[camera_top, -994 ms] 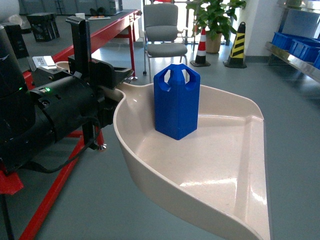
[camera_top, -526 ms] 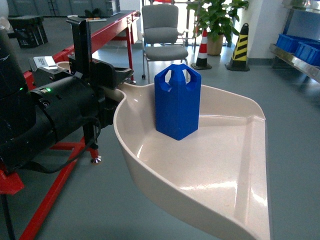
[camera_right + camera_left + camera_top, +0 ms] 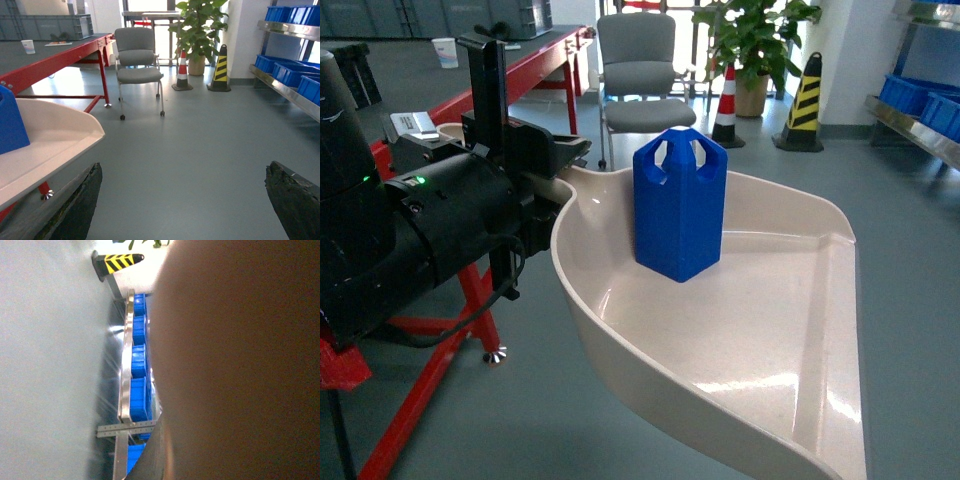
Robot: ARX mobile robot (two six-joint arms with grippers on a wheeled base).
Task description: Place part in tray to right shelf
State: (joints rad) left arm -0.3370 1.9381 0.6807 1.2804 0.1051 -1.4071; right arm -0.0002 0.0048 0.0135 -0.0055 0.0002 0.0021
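Note:
In the head view the blue part [image 3: 679, 203] stands upright in the back of the cream tray [image 3: 790, 330]. My left gripper [image 3: 533, 168] is shut on the tray's handle and holds the tray level above the floor. The tray's underside [image 3: 240, 360] fills most of the left wrist view; beside it shows the right shelf [image 3: 124, 371] with its blue crates [image 3: 139, 365]. The right wrist view has the tray [image 3: 50, 135] and the part [image 3: 10, 120] at its left edge. My right gripper [image 3: 182, 200] hangs open over bare floor, holding nothing. The shelf [image 3: 287, 92] runs along its right side.
A long red-framed table [image 3: 535, 60] stands to the left. Ahead are a grey wheeled chair [image 3: 640, 75], an orange cone [image 3: 726, 95], a black-and-yellow cone [image 3: 805, 100] and a potted plant [image 3: 755, 40]. Blue crates [image 3: 920, 95] sit on the steel rack at far right.
The floor and the red table's foot have slid down and toward me in the head view, so the base has rolled forward. Tray, part and left gripper keep their places relative to the camera.

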